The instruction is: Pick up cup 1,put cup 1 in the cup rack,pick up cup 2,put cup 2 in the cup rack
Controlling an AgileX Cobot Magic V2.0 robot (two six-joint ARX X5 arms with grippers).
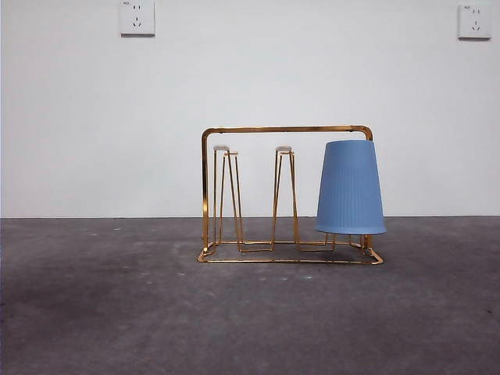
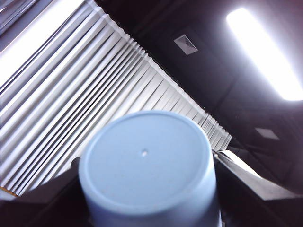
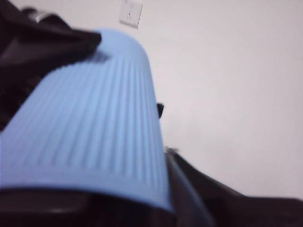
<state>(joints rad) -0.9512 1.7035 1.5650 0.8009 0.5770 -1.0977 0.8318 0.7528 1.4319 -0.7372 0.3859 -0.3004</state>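
The gold wire cup rack (image 1: 285, 130) stands mid-table in the front view. A ribbed blue cup (image 1: 351, 187) sits upside down on its right end, and two pale-tipped pegs (image 1: 283, 149) to its left are bare. Neither arm shows in that view. In the left wrist view, my left gripper (image 2: 147, 189) is shut on a blue cup (image 2: 144, 163) whose closed base faces the camera, with the ceiling behind it. My right gripper (image 3: 109, 123) is opening close to the same ribbed blue cup (image 3: 94, 132), blurred, in front of the white wall.
Grey table (image 1: 117, 312) runs back to a white wall with two sockets (image 1: 137, 17) high up. A socket (image 3: 130, 13) also shows in the right wrist view. Pleated blinds (image 2: 61, 85) and a ceiling light (image 2: 265, 52) fill the left wrist view.
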